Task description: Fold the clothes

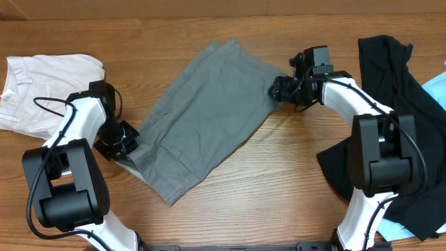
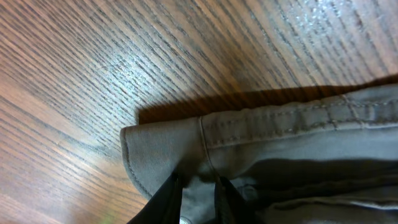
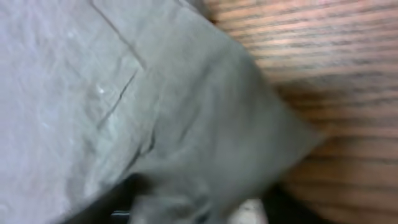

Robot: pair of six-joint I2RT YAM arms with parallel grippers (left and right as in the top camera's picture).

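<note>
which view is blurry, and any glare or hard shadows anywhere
Right wrist: soft, out of focus, the grey shorts smeared; left wrist: sharp stitching, glare on the table, a dark shadow along the hem; overhead: even light, crisp.

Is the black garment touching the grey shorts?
No, a strip of wooden table separates the black garment from the grey shorts.

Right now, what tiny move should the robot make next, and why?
Probably close the right gripper on the shorts' corner. The left gripper pinches one edge, the right gripper is still open around the far corner, and the shorts lie flat, unfolded.
</note>
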